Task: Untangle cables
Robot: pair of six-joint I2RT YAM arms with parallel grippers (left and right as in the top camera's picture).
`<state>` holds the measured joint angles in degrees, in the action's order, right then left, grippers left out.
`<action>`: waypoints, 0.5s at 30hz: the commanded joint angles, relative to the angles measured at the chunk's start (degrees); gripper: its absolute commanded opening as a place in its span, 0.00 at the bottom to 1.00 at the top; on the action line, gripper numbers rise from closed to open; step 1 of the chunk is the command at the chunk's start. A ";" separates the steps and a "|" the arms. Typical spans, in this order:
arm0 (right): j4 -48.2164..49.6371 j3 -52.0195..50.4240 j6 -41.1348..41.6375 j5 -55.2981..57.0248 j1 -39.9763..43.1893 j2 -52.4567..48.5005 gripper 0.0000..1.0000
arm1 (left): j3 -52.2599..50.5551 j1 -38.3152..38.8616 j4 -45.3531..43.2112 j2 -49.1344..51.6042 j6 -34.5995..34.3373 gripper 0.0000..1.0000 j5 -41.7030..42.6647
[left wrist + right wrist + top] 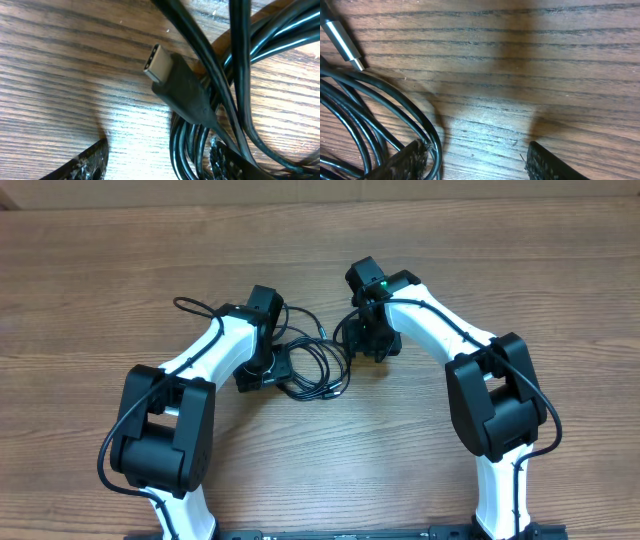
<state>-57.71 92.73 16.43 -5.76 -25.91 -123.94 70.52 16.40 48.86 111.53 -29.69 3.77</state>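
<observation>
A tangle of thin black cables point(312, 366) lies on the wooden table between my two arms. My left gripper point(262, 370) is down at the tangle's left side, open. In the left wrist view its jaws point(160, 162) are apart, with a bundle of cable loops point(192, 150) passing between them, close to the right finger. A USB-C plug point(161, 62) lies just ahead. My right gripper point(372, 345) is open at the tangle's right side. In the right wrist view its jaws point(477, 160) stand over bare wood, cable loops point(380, 115) run by the left finger, and a metal-tipped plug point(342, 42) lies at upper left.
The wooden table point(560, 270) stretches to all sides of the tangle. A loop point(195, 307) of my left arm's own wire reaches out to the upper left. The thicker black wires run along both white arms.
</observation>
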 commanded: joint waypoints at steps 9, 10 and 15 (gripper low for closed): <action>6.14 -4.98 1.40 3.93 -1.44 -0.37 0.62 | -2.56 -0.09 -1.31 3.13 0.31 0.66 -0.61; 7.02 -6.40 2.67 6.73 -1.44 -0.39 0.62 | -2.56 -0.09 -1.31 3.13 0.31 0.66 -0.63; 8.15 -12.13 5.27 17.51 -0.63 -0.39 0.62 | -2.56 -0.09 -0.79 3.13 0.31 0.67 -2.71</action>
<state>-48.86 85.41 19.31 3.66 -27.79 -121.51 70.48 16.43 48.86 111.53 -29.69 3.60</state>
